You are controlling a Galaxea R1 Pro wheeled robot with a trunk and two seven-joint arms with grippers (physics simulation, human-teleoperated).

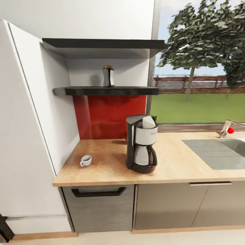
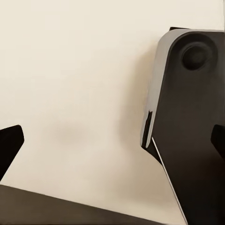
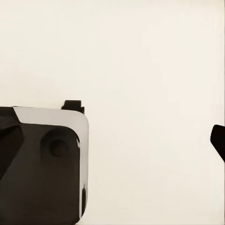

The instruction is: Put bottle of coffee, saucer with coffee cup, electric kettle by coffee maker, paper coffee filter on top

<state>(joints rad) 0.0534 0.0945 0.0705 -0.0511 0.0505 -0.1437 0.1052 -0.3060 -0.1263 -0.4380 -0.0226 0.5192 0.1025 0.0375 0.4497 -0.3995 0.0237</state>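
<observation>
Faucet [image 1: 228,128] and sink [image 1: 234,147] cut by the head view's right edge; bottle label [image 1: 108,77] illegible.

**Open counter, tight shelf**

The countertop [image 1: 102,166] lies open left of the coffee maker [image 1: 141,148] apart from a small coffee cup [image 1: 86,160]. The bottle of coffee [image 1: 108,76] stands between two dark shelves [image 1: 105,91], the white wall panel [image 1: 51,102] closing the left side.

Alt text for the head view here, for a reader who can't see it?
A black coffee maker stands on a wooden kitchen countertop, a white paper filter on top and a white coffee cup to its left. A bottle of coffee stands on the dark shelf above.
</observation>
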